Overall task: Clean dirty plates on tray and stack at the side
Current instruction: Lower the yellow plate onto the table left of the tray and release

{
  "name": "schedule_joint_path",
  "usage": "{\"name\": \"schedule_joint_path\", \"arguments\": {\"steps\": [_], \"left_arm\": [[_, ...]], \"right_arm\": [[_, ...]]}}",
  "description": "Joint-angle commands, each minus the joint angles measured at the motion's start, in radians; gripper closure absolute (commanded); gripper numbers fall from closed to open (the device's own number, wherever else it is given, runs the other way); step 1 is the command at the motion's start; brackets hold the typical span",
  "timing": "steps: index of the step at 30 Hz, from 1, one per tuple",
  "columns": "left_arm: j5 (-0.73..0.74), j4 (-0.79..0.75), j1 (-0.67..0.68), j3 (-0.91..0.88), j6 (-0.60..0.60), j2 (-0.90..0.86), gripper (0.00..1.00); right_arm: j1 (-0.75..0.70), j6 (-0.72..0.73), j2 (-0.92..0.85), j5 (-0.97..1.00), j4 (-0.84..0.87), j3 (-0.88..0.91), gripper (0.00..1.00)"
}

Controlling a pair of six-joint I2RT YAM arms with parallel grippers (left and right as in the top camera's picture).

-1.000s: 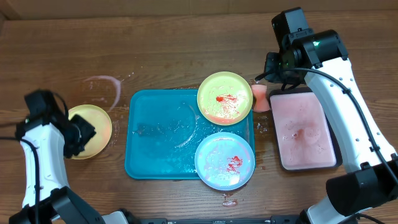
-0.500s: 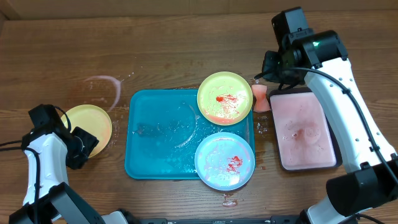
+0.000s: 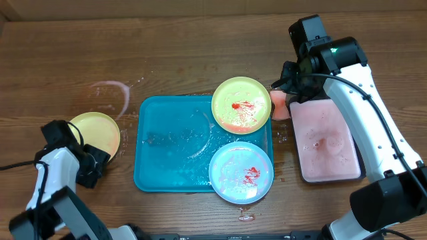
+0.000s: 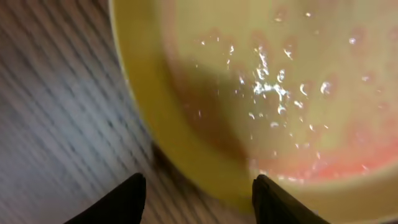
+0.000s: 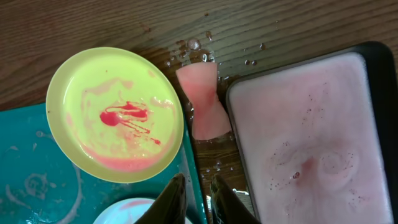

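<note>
A: What lies where?
B: On the tray (image 3: pixel 167 153): blue plate (image 3: pixel 241 171) near, at 5 o'clock; smeared green plate (image 5: pixel 115 115) at 1. Off-tray at 9, a yellow plate (image 3: pixel 97 132).
A: And the hands?
B: The left hand (image 4: pixel 199 199) is spread, empty; its wrist view alone shows that. The right hand (image 5: pixel 199 199) is clenched, empty; sponge (image 5: pixel 204 99) at its 12 o'clock, lengthwise 12-to-6. Right arm nearer.

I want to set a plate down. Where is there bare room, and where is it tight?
Free: the left half of the tray, from its left rim to the yellow-green plate and blue plate; the table beyond the tray's far rim. Crowded: the tray's right end, where both plates, the sponge and the pink tray sit close.
</note>
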State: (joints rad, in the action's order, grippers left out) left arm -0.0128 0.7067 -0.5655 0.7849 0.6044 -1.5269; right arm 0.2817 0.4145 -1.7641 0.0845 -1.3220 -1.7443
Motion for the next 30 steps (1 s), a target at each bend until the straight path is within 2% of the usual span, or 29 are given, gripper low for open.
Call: {"name": "schedule_joint_path", "arguments": {"steps": [1, 6, 9, 10, 11, 12, 19, 30], "left_arm": [[-0.019, -0.05, -0.005, -0.018, 0.028, -0.074, 0.44], [-0.007, -0.117, -0.003, -0.016, 0.019, -0.133, 0.47], [0.021, -0.158, -0.002, -0.014, -0.012, -0.135, 0.56], [0.033, -0.168, -0.002, -0.011, -0.024, -0.135, 0.65], [0.043, -0.191, 0.002, -0.007, -0.037, -0.135, 0.91], [0.046, -0.2, 0.006, -0.005, -0.039, -0.135, 0.96], [0.098, -0.293, 0.084, -0.001, -0.114, -0.135, 0.96], [0.083, -0.322, 0.102, 0.005, 0.045, -0.135, 0.96]], "right_arm": [[-0.003, 0.003, 0.018, -0.001, -0.004, 0.006, 0.83], [-0.003, 0.003, 0.018, -0.001, -0.009, 0.006, 0.83], [-0.003, 0.004, 0.018, -0.009, -0.007, 0.006, 0.82], [-0.003, 0.004, 0.018, -0.013, -0.006, 0.006, 0.82], [-0.003, 0.004, 0.018, -0.021, -0.002, 0.006, 0.82], [-0.003, 0.004, 0.018, -0.027, 0.0, 0.006, 0.82], [-0.003, 0.004, 0.018, -0.053, 0.007, 0.006, 0.82], [-0.002, 0.004, 0.018, -0.064, 0.003, 0.006, 0.82]]}}
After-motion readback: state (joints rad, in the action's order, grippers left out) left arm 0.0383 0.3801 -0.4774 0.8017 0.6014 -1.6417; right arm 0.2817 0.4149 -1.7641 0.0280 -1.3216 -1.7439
